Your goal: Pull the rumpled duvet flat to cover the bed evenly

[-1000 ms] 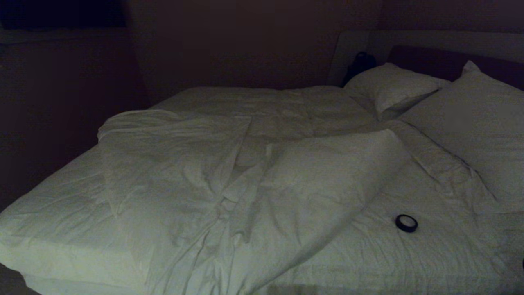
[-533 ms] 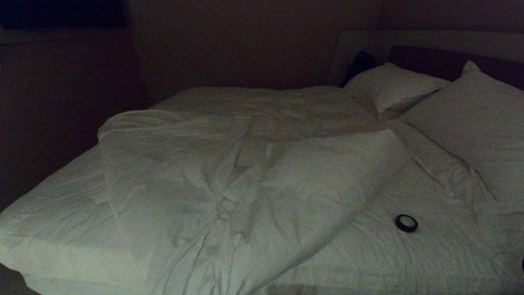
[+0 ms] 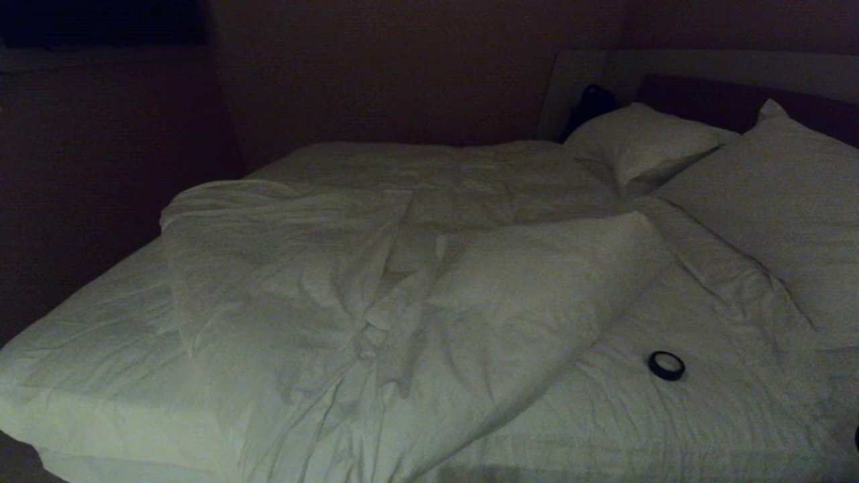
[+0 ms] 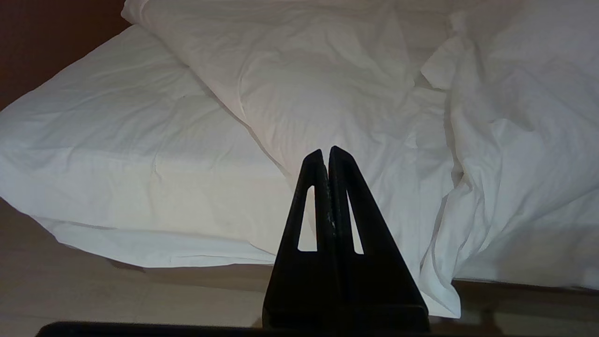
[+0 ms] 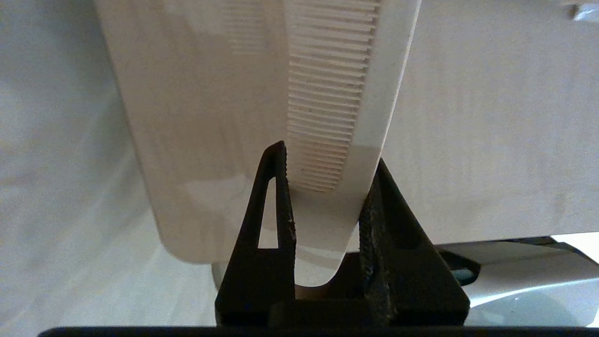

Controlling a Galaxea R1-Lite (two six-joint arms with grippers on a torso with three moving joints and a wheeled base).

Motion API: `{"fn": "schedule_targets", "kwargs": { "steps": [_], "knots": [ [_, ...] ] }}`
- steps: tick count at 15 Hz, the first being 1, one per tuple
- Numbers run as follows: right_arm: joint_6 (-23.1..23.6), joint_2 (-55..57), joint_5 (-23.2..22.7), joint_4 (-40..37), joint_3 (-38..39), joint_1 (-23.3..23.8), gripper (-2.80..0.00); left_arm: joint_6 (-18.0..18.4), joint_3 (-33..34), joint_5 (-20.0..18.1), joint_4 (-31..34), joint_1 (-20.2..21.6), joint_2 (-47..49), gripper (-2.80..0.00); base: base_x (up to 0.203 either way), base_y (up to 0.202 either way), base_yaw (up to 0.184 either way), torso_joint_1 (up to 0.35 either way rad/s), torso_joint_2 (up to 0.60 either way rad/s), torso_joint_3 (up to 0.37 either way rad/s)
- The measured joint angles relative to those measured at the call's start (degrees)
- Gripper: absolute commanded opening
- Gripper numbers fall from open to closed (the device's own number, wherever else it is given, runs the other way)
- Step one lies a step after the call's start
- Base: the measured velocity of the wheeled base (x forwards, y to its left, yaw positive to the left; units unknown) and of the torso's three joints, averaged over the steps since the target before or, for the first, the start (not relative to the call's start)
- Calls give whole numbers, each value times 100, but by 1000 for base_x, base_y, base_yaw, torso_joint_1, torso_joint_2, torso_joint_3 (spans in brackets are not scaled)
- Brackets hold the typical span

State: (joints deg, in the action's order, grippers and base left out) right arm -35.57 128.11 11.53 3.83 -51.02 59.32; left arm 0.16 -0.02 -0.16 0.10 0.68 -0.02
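Note:
The white duvet (image 3: 322, 282) lies rumpled across the middle of the bed (image 3: 94, 335), bunched in creases with one corner folded back. Bare mattress sheet shows to its left and at the front right. Neither gripper shows in the head view. In the left wrist view my left gripper (image 4: 326, 150) is shut and empty, hanging before the bed's near edge, where the duvet (image 4: 327, 84) drapes over the side. My right gripper (image 5: 330, 154) is shut on a white ribbed plastic handle (image 5: 327, 84), with a flat white panel (image 5: 196, 117) beside it.
Two white pillows (image 3: 644, 144) (image 3: 785, 208) lean at the dark headboard (image 3: 711, 100) on the right. A black tape roll (image 3: 666, 365) lies on the sheet at the front right. Pale floor (image 4: 93, 295) runs along the bed's near side. The room is dim.

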Motion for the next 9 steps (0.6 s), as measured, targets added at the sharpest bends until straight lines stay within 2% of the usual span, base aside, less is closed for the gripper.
{"fn": "schedule_targets", "kwargs": {
  "steps": [9],
  "knots": [
    [25, 118, 223, 88, 11, 0, -280, 1, 0, 3, 0, 0, 0, -280, 0, 0, 0, 0, 0, 0]
  ]
}}
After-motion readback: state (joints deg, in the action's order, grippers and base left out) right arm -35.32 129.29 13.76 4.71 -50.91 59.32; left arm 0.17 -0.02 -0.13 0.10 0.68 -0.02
